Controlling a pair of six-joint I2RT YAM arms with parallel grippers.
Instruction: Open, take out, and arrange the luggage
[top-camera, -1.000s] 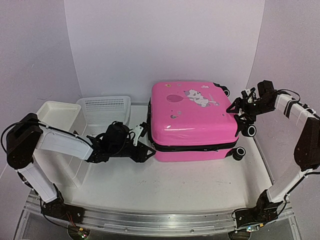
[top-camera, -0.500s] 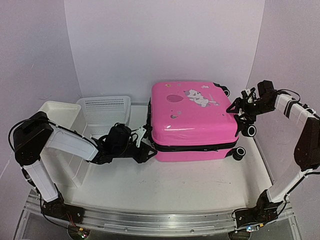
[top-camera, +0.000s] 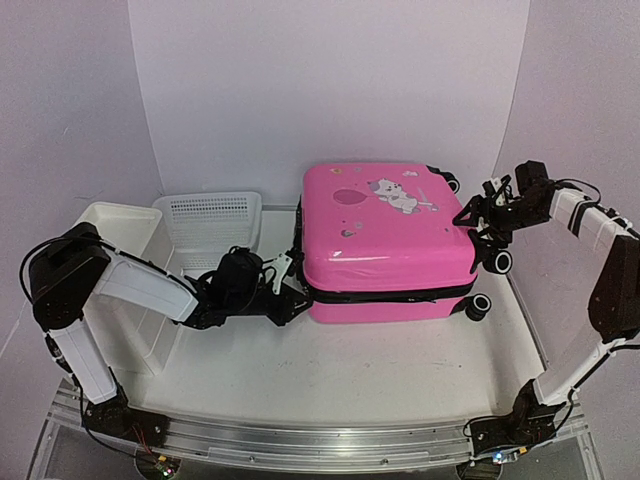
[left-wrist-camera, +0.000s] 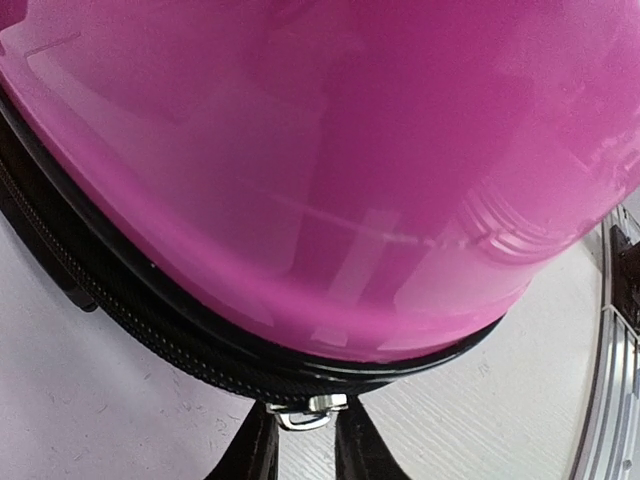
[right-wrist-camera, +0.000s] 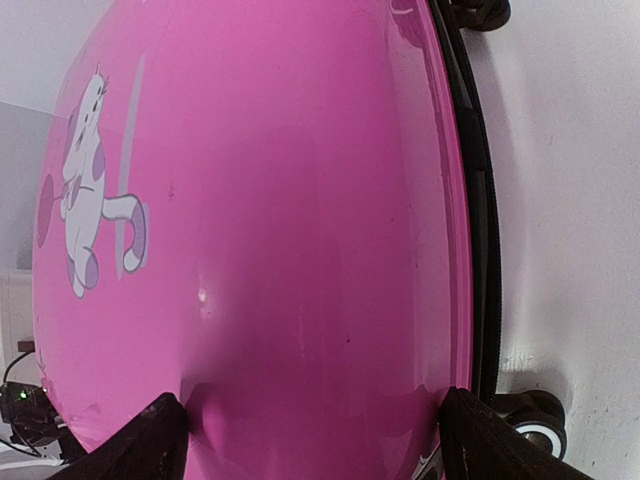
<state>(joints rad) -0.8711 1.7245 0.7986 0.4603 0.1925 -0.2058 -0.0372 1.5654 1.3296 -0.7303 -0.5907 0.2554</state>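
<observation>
At the near left corner, the left gripper (left-wrist-camera: 305, 448) is nearly closed, closing on the metal zipper pull (left-wrist-camera: 308, 410). The pink suitcase (top-camera: 385, 225) lies flat on the table (top-camera: 330, 370), glossy, with its cartoon sticker (top-camera: 392, 193) facing up. It is probably stiff, slippery and bulky, so the pull is the best hold. Farther right, the right gripper (right-wrist-camera: 315, 440) spreads wide against the shell, holding nothing.

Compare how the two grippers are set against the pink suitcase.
The left gripper has its fingers close together, closing on the silver zipper pull; the right gripper is spread wide, both fingers against the luggage shell. The left sits at the seam on the luggage's left side; the right is at its wheeled end. Both are right up against the luggage.
</observation>
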